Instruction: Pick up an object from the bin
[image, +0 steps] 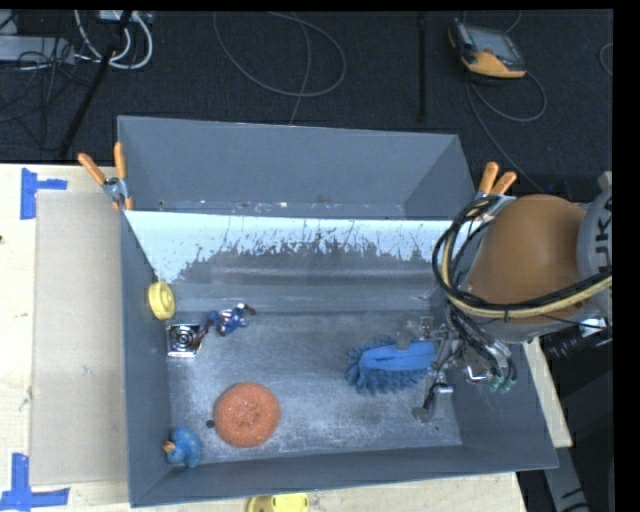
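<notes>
Camera view sets the hand (438, 388) just right of the blue brush (385, 366), spread or pressed together I cannot tell, so it should probably straddle the brush's handle squarely before closing.

place: robotics lab | evidence: grey metal bin (300, 175), cabled arm (525, 250), floor cables (128, 42)
</notes>
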